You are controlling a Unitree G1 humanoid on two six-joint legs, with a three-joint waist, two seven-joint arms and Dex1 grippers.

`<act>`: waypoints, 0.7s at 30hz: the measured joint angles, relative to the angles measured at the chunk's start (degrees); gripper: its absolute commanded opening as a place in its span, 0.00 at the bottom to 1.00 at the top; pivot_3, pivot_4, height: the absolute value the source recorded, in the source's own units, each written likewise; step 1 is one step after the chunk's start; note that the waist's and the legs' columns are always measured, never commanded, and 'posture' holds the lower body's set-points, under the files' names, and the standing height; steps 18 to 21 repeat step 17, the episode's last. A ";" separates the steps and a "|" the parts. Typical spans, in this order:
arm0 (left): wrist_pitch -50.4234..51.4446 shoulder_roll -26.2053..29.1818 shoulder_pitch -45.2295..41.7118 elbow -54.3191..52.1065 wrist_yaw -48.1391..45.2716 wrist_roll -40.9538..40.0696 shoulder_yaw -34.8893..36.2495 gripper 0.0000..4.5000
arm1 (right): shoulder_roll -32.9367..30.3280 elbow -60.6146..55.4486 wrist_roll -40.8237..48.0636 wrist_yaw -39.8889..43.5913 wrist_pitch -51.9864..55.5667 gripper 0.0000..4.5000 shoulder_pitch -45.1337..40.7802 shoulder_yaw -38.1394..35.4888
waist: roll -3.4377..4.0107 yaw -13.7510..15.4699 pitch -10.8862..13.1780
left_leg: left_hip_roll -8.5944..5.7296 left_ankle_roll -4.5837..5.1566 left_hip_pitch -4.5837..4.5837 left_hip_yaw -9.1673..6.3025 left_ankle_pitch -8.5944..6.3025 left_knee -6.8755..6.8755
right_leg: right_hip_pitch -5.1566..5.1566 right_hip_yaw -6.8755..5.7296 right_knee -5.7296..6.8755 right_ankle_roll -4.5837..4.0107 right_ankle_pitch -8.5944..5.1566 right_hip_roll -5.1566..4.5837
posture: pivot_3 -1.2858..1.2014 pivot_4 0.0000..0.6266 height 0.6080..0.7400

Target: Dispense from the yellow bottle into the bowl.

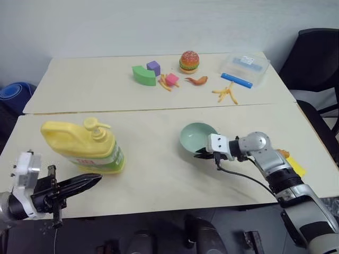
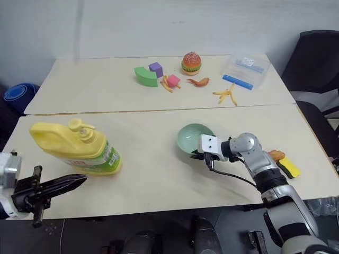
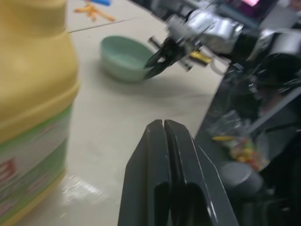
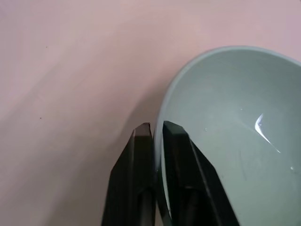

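Note:
The yellow bottle (image 1: 79,148), a large jug with a pump top and a green-and-white label, stands at the near left of the table. My left gripper (image 1: 95,179) is shut and empty, just in front of the bottle's base near the table's front edge, its tips pointing right. The pale mint-green bowl (image 1: 195,136) sits right of the table's middle. My right gripper (image 1: 204,154) is at the bowl's near right rim. In the right wrist view the fingers (image 4: 178,141) close on either side of the bowl's (image 4: 235,117) rim, one inside and one outside.
On the far table lie a green block (image 1: 144,75), a purple cube (image 1: 153,67), a toy burger (image 1: 189,61), toy fries (image 1: 226,94) and a clear box with a blue strip (image 1: 244,69). A yellow sponge (image 1: 296,166) lies beside my right forearm. A black chair (image 1: 318,58) stands at the right.

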 measured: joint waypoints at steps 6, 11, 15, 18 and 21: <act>-13.35 -5.76 -0.16 4.50 1.95 13.43 -4.82 0.40 | -2.21 -17.68 14.28 1.51 1.49 0.75 16.97 -12.13 | 0.01 1.32 -0.02 | 0.09 0.29 -0.12 0.00 -0.20 -0.02 | 0.02 -0.01 -0.16 0.07 0.04 -0.03 | 0.52 0.24 1.00; -27.09 -9.85 0.43 10.74 4.98 23.80 -5.64 0.62 | -6.24 -33.12 28.23 3.27 9.21 1.00 35.11 -22.57 | -0.04 2.18 -0.07 | 0.10 0.60 -0.06 0.09 -0.47 -0.02 | 0.14 0.06 -0.55 0.13 0.08 -0.09 | 0.52 0.24 1.00; -32.09 -11.73 1.77 13.11 6.73 26.73 -6.22 0.62 | -7.28 -35.52 29.19 3.46 7.33 1.00 45.72 -28.88 | -0.07 2.71 -0.08 | 0.11 0.85 -0.01 0.18 -0.80 -0.01 | 0.13 0.19 -0.56 -0.01 0.09 -0.11 | 0.52 0.24 1.00; -34.55 -12.51 1.78 15.19 9.35 29.83 -6.55 0.62 | -6.58 -33.91 27.73 2.84 3.16 1.00 48.45 -31.50 | -0.01 2.79 -0.05 | 0.12 0.86 -0.01 0.20 -0.79 -0.01 | 0.12 0.19 -0.55 -0.10 0.08 -0.11 | 0.52 0.24 1.00; -34.55 -12.51 1.78 15.19 9.35 29.83 -6.55 0.62 | -6.58 -33.91 27.73 2.84 3.16 1.00 48.45 -31.50 | -0.01 2.79 -0.05 | 0.12 0.86 -0.01 0.20 -0.79 -0.01 | 0.12 0.19 -0.55 -0.10 0.08 -0.11 | 0.52 0.24 1.00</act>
